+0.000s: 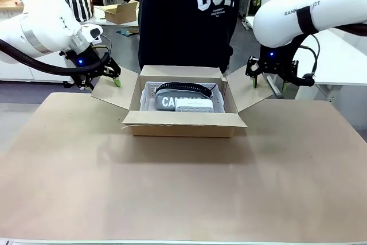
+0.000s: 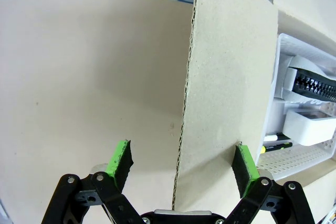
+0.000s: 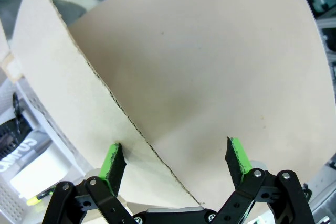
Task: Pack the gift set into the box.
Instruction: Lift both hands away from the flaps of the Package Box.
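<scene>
Green pads [image 2: 119, 157] of left claw [image 2: 182, 160] stand spread, nothing pinched. Raw corrugated edge of the box's left flap [image 2: 231, 77] runs up between the two fingers. One pad is clear of that edge on the bare side, the other sits over the flap's face; cannot tell if it touches. Just past that second pad is a white perforated tray [image 2: 310, 156] inside the box. It holds a white case [image 2: 310, 124], a black ribbed strap [image 2: 315, 85] and a yellow-black pen [image 2: 275, 148] low against the tray wall. On the other side of the left claw, brown worktop [image 2: 79, 77]. Right claw [image 3: 174, 161] is also spread, gripping nothing. The edge of the right flap [image 3: 58, 82] slants up between its pads [image 3: 237, 157], with a gap at both. Beyond one pad is tray corner and a bit of grey pouch with white print; beyond the other is worktop. From the front, each claw hangs at the outer tip of its own flap, at the far corners of the box [image 1: 183, 130], fingers pointing down. The box sits on the worktop between the two claws, a little nearer the camera than they are. All four flaps are open, side flaps splayed outward and near flap folded forward. Inside lies the grey pouch [image 1: 166, 102] with white letters, the white case on its near edge and the black strap across the top. Past the box, a person in a dark shirt [image 1: 189, 15] with white lettering stands at the far edge.
</scene>
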Motion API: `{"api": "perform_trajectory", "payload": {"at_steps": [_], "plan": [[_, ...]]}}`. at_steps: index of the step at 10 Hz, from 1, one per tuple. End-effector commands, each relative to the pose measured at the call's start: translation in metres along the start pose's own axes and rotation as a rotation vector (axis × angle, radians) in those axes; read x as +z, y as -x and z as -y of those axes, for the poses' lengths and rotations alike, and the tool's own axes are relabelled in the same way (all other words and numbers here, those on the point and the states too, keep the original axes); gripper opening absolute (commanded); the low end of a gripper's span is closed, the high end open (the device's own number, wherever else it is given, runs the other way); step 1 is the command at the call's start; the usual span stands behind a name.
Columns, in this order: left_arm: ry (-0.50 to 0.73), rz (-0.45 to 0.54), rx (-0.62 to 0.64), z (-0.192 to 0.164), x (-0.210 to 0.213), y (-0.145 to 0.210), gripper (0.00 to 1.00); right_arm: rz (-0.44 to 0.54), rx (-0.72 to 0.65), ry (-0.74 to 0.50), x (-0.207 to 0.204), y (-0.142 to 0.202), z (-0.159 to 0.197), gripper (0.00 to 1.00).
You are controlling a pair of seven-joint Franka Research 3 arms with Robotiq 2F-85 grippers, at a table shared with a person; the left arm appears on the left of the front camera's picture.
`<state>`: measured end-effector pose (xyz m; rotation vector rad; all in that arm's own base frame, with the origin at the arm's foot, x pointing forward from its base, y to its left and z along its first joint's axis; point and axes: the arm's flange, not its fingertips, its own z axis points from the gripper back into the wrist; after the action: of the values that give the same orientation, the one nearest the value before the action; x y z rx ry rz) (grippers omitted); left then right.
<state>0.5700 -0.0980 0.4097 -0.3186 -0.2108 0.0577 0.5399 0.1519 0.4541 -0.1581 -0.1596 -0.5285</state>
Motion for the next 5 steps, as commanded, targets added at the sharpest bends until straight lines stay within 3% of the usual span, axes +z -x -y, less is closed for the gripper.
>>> {"api": "perform_trajectory", "payload": {"at_steps": [1, 5], "plan": [[-0.014, -0.001, 0.012, 0.0003, 0.0021, 0.0001, 1.0, 0.013, 0.001, 0.017, 0.0037, -0.0009, -0.0017, 1.0], [-0.014, -0.001, 0.012, 0.0003, 0.0021, 0.0001, 1.0, 0.013, 0.001, 0.017, 0.0037, -0.0009, -0.0017, 1.0]]}}
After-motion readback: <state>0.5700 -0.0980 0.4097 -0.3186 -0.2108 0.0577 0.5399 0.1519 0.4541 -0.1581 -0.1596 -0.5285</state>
